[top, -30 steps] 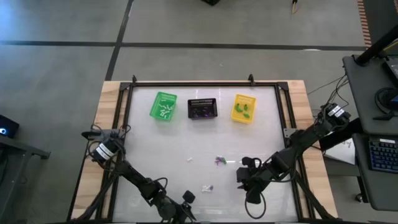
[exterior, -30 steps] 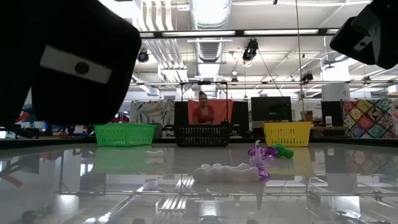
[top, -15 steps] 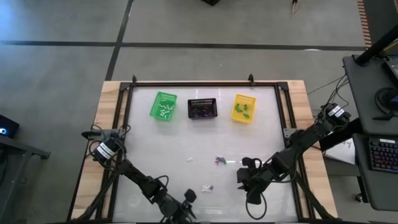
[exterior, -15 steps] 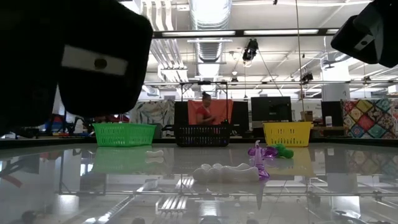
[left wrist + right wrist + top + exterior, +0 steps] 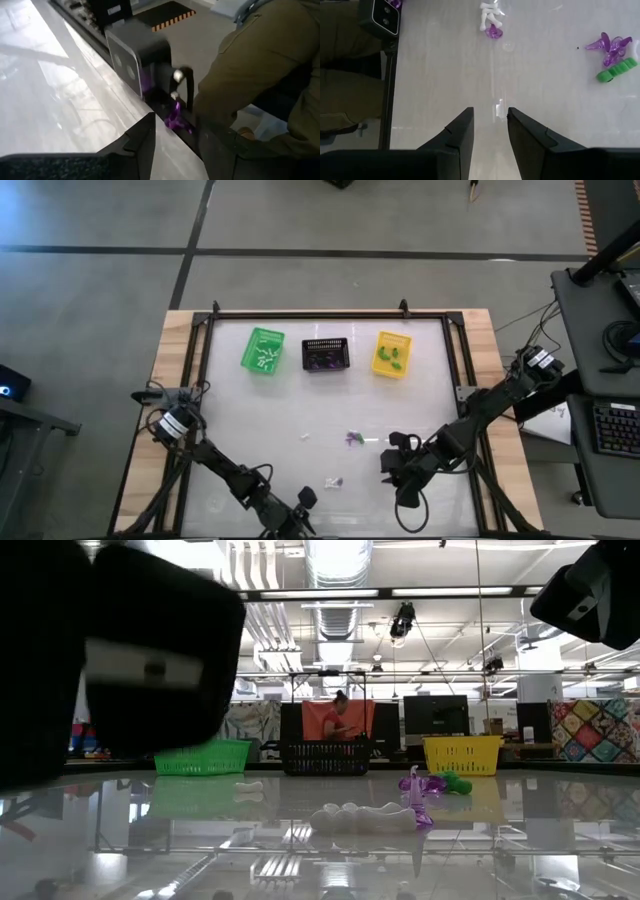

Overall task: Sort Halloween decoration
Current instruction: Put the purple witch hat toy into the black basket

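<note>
Meanwhile, both hands hover empty, fingers parted: right hand (image 5: 489,131) near mid-worktop (image 5: 280,410), left hand (image 5: 300,502) at its near edge; white, purple and green trinkets (image 5: 354,438) lie scattered between.

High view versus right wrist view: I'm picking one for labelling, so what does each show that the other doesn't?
Only the high view shows the green basket, black basket, yellow basket and both arms, with the left gripper at the near edge. Only the right wrist view shows the right gripper with its fingers apart, holding nothing, and a glint of light just ahead. Both show the white-and-purple cluster and the purple and green trinkets on the table.
</note>
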Controlling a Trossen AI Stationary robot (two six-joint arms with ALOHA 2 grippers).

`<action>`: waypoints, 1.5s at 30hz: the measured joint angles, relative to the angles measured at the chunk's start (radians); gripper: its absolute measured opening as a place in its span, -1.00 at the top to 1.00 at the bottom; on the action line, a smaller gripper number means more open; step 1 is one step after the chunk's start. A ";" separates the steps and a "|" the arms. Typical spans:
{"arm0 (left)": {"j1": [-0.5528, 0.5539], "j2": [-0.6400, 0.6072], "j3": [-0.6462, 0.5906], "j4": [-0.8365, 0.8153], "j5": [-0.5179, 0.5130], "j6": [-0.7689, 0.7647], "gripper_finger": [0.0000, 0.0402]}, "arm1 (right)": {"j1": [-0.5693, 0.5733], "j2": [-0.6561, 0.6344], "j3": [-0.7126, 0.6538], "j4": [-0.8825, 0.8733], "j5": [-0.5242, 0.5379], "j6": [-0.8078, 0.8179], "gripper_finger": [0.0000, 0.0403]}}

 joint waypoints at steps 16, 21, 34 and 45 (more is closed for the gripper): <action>0.003 0.046 0.037 0.009 0.000 -0.050 0.50 | 0.000 0.000 0.000 -0.001 0.006 0.015 0.46; 0.003 0.046 0.037 0.008 0.002 -0.050 0.76 | 0.000 0.000 0.000 -0.001 0.005 0.015 0.46; 0.003 0.031 0.030 0.000 0.003 -0.059 0.99 | 0.000 0.000 0.000 0.000 0.005 0.016 0.46; 0.004 -0.045 0.004 -0.034 -0.017 -0.062 0.99 | 0.000 0.000 0.000 0.004 0.005 0.016 0.46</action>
